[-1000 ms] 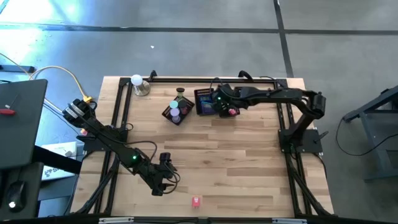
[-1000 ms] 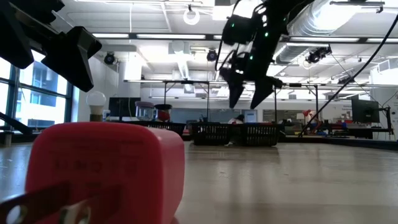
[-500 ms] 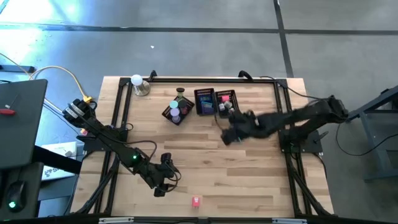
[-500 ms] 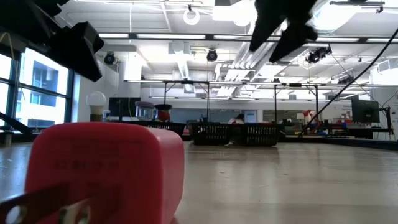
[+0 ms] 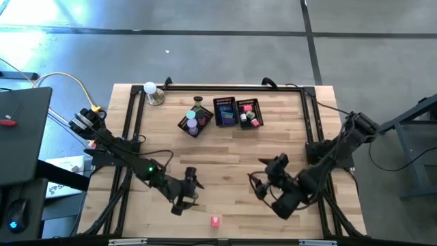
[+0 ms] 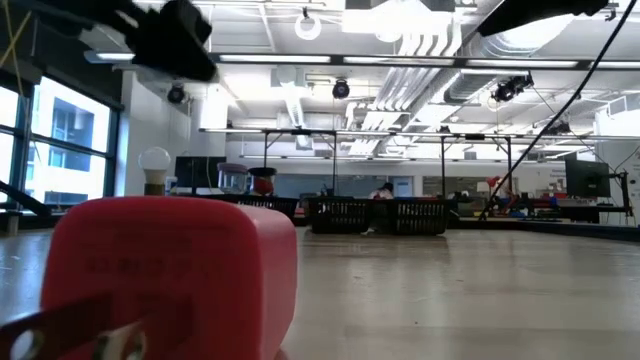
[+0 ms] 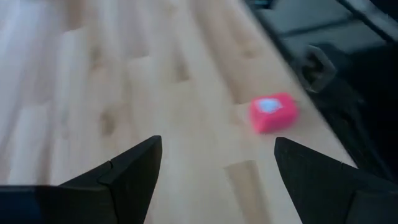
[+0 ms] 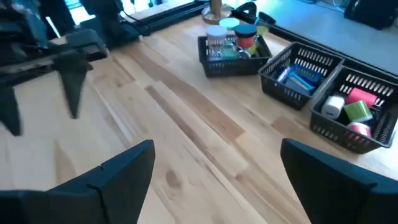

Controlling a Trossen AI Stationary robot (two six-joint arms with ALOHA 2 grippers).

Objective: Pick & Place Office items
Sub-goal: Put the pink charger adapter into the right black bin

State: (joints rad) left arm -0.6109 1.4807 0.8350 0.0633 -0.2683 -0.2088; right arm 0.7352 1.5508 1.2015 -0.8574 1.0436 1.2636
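One office item, a small pink block [image 5: 215,221], lies flat on the table near its front edge; it fills the low view's foreground [image 6: 170,280] and shows in the left wrist view [image 7: 272,113]. My left gripper [image 5: 190,190] hovers open just left of and behind it, empty [image 7: 217,162]. My right gripper [image 5: 261,183] hangs open and empty over the near right part of the table [image 8: 217,162]. More colourful items lie in three black mesh baskets [image 5: 224,113] at the far middle.
The baskets stand in a row: left [image 8: 233,50], middle [image 8: 298,74], right [image 8: 354,112]. A white ball on a metal base [image 5: 151,90] stands at the far left corner. Black frame rails [image 5: 133,130] run along the table's sides. Bare wood lies between the grippers.
My right gripper has swung from above the right basket at the far side to the near right part of the table, rising and turning on the way, still open. My left gripper has risen slightly, shifted a little toward the right and tipped.
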